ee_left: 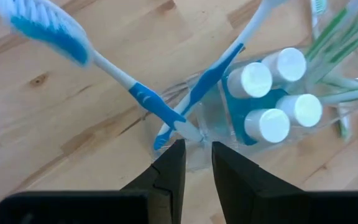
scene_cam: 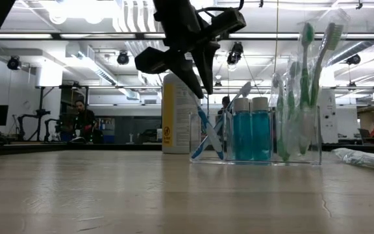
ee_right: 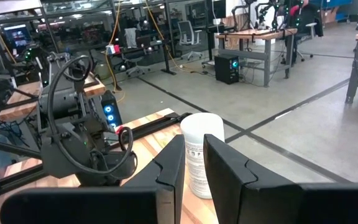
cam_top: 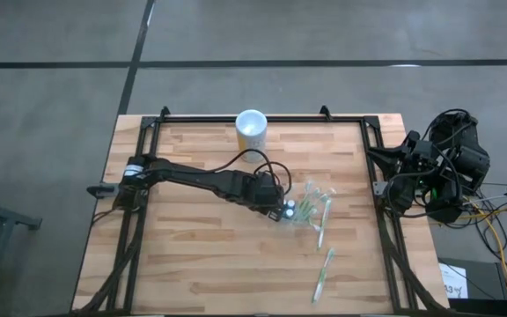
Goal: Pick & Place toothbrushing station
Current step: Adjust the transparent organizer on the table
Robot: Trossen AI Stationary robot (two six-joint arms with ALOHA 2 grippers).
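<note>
The dark left arm reaches from the left edge of the pale wooden slatted table (cam_top: pixel 201 246) toward its middle, ending in the left gripper (cam_top: pixel 282 209) just right of centre. In the left wrist view its two dark fingers (ee_left: pixel 171 171) stand a narrow gap apart above the wall of the toothbrushing station (ee_left: pixel 194 134), a small clear, colourless plastic holder; whether they pinch that wall or only hover over it cannot be told.

The station stands near the middle of the table, a little toward the right edge. A blue-and-white plastic toothbrush (ee_left: pixel 114 74) leans out of the compartment just beside the fingers, crossing a second blue-and-white toothbrush (ee_left: pixel 219 68). Next in the holder are small blue bottles with round white caps (ee_left: pixel 272 124), and farthest along stand green-and-white toothbrushes (scene_cam: pixel 304 78).

Behind the station, at the far edge of the table, stands an opaque white canister with a yellow label (cam_top: pixel 251 130).

On the bare wood to the right of the station lie two loose green-and-white toothbrushes (cam_top: pixel 325 275), one nearer the front edge than the other.

The right arm is folded up beyond the right edge of the table; its right gripper (ee_right: pixel 194 165) shows fingers set close together with nothing between them.
</note>
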